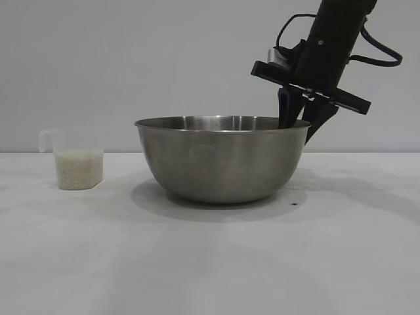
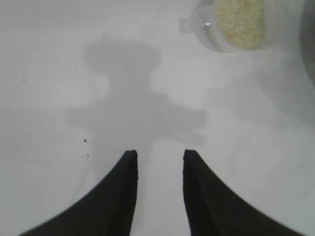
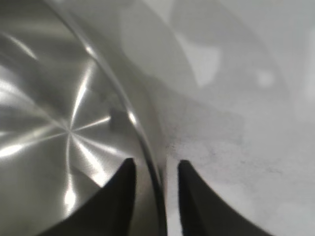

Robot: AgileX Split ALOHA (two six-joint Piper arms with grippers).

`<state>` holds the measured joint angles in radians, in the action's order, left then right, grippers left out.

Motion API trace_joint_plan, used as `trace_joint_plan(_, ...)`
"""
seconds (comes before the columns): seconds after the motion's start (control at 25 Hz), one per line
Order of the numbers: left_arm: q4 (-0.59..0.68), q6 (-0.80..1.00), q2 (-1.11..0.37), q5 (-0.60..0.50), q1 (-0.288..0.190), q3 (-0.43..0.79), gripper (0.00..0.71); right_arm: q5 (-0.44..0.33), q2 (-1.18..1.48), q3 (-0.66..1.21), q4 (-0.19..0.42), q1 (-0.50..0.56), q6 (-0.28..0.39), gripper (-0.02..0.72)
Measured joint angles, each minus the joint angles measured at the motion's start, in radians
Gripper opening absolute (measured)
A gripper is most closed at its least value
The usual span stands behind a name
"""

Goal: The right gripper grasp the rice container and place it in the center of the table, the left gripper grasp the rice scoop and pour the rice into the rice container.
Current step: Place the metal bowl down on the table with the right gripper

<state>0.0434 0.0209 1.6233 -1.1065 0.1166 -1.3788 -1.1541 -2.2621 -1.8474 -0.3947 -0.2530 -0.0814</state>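
The rice container [image 1: 223, 161], a large steel bowl, stands on the white table [image 1: 210, 269] near the middle. My right gripper [image 1: 296, 121] comes down over its right rim. In the right wrist view the gripper [image 3: 155, 164] is open and straddles the rim of the rice container [image 3: 59, 123], one finger inside and one outside, with a gap on each side. The rice scoop [image 1: 73, 161], a clear cup holding rice [image 1: 79, 169], stands at the left. My left gripper [image 2: 158, 155] is open and empty above bare table, well short of the rice scoop [image 2: 236, 24]. The left arm is out of the exterior view.
A sliver of the bowl's edge [image 2: 311, 44] shows beside the scoop in the left wrist view. A small dark speck [image 1: 294, 203] lies on the table by the bowl's right side. A plain grey wall stands behind the table.
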Motion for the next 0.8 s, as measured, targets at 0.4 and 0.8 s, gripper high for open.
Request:
trace_joint_plan(0.4,-0.001,-0.002,0.000,0.000,0.000,0.000,0.210,-0.028,0.007,0.000,0.013,0.000,0.037,0.463)
trace_joint_plan(0.8,-0.005,-0.004,0.000,0.000,0.000,0.000,0.210,-0.050,0.114,0.000,0.149,0.000,0.056,0.438)
